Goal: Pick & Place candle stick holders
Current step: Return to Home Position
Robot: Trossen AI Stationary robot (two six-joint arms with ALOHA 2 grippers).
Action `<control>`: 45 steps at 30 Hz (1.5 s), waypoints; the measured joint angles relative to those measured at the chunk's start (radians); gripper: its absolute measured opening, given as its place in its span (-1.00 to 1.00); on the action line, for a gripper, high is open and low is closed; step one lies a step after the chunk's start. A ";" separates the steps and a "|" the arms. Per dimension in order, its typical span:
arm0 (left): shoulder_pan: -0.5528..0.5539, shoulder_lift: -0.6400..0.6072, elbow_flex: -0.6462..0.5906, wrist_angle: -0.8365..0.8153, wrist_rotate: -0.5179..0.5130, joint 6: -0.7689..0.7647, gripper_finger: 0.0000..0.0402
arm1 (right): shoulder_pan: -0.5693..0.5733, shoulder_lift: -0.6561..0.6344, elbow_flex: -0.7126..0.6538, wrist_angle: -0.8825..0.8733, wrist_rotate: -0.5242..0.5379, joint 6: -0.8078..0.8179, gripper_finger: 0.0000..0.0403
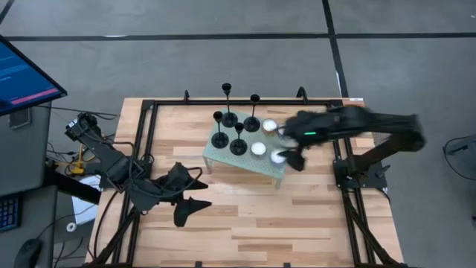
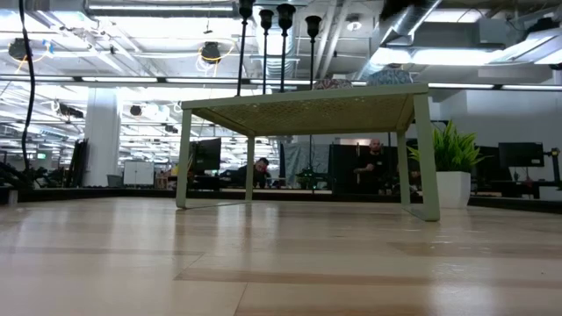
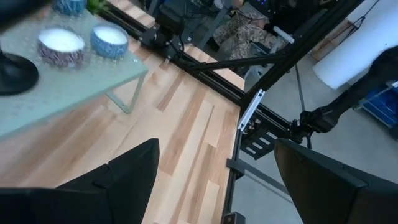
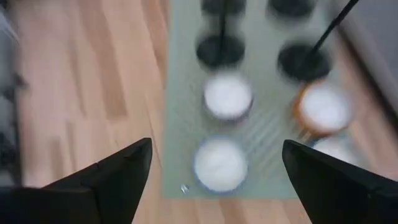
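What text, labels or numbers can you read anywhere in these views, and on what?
No text can be read in any view.
The monitor screen: its lines are too small to read.
The white tag on the table frame: blurred.
The candles on the shelf: patterned sides, no legible label.
The left claw and right claw, both open: no markings visible.

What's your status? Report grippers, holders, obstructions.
Left gripper open, empty, at table's left. Right gripper open, empty, above candles on shelf. Four candle stick holders upright on shelf. Nothing in the way.
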 joint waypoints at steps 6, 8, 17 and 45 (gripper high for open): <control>0.000 -0.113 0.000 0.024 -0.004 0.156 0.59 | 0.145 -0.337 -0.022 0.119 0.287 -0.003 0.68; 0.000 -0.157 0.000 0.023 0.037 0.307 0.59 | 0.193 -0.436 -0.035 0.134 0.358 0.021 0.67; -0.002 -0.303 0.000 0.019 0.068 0.637 0.59 | 0.294 -0.794 -0.256 0.211 0.490 0.134 0.67; 0.000 -0.904 -0.563 0.460 0.197 0.602 0.59 | 0.290 -1.149 -0.880 0.738 0.438 0.088 0.67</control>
